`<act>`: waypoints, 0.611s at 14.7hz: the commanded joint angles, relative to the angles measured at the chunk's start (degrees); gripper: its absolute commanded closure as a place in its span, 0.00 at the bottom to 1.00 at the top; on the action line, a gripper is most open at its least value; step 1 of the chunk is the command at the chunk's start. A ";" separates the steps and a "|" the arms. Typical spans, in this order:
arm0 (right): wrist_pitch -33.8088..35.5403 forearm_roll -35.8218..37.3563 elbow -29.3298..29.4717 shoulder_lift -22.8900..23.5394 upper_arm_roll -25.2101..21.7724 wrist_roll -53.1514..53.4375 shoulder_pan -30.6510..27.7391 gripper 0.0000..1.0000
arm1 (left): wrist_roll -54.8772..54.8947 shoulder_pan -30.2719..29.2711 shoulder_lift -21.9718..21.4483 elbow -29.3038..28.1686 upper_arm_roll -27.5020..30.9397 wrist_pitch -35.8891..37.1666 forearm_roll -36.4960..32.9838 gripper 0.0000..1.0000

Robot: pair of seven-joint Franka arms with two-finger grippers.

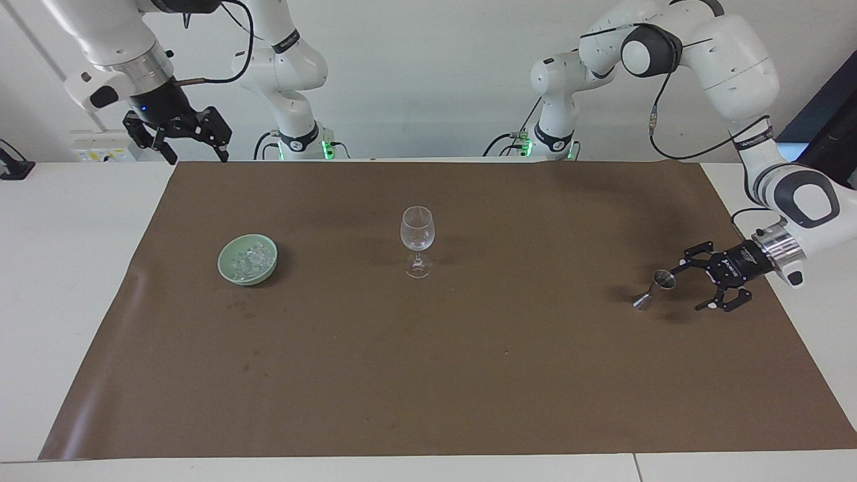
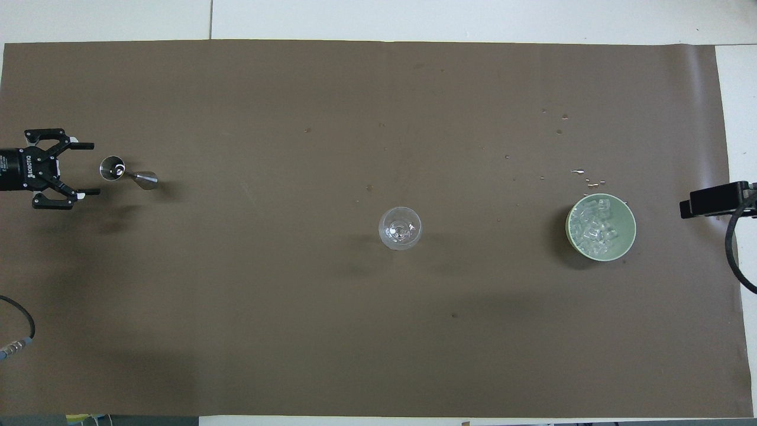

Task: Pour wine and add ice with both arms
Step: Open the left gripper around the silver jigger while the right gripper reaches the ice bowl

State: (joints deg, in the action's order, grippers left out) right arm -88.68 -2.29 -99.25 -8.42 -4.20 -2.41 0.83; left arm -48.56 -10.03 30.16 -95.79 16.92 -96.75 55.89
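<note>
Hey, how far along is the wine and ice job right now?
Nothing looks done: the wine glass stands empty, and the ice sits in the green bowl. In hand: the left tool is open, low beside the metal jigger, not yet gripping it. The right tool waits, open, raised at the mat's edge. Left: pouring, then adding ice.

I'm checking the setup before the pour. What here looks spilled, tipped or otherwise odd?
A scatter of small wet-looking drops lies on the brown mat just farther from the robots than the green bowl of ice, as if spilled. The wine glass stands upright, and the metal jigger shows no spill.
</note>
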 commanded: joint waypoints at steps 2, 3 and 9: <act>-10.08 -1.05 -12.52 -3.71 0.42 -1.46 -0.39 0.00 | 1.54 2.91 -3.87 -7.21 0.13 -4.06 1.94 0.00; -12.37 -1.32 -14.37 -3.54 0.42 -1.63 -0.48 0.00 | 1.54 2.56 -3.96 -7.91 0.05 -3.72 2.55 0.00; -23.73 -1.49 -22.21 1.45 0.33 -6.36 -1.26 0.02 | 2.94 2.64 -2.03 -10.71 0.04 -5.46 11.06 0.00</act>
State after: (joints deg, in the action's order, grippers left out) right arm -109.75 -2.71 -119.56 -8.80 -4.19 -4.50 0.86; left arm -47.08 -7.93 28.85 -103.12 16.88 -99.70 63.29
